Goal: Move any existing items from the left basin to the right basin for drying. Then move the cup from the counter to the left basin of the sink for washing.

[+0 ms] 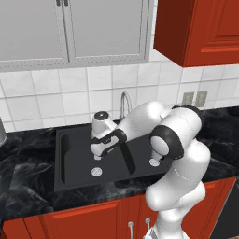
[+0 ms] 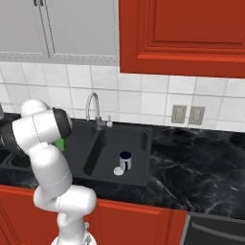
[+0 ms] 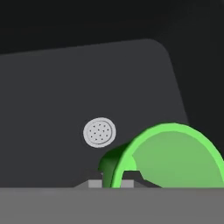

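White tiled wall [image 2: 143, 98] with twin outlets [image 2: 188, 115] (possibly switches), grey upper cabinets [image 1: 70, 28] beside red ones [image 2: 182, 33].

Matt black sink [image 2: 139, 139], chrome faucet [image 2: 92, 103], glossy veined marble tabletop [image 2: 191, 158], smooth green plastic-looking cup [image 3: 175, 159], glazed wall tiles [image 1: 70, 95].

Glossy white rounded arm [image 1: 179, 154], black joint bands, bulbous segments, white pedestal base.
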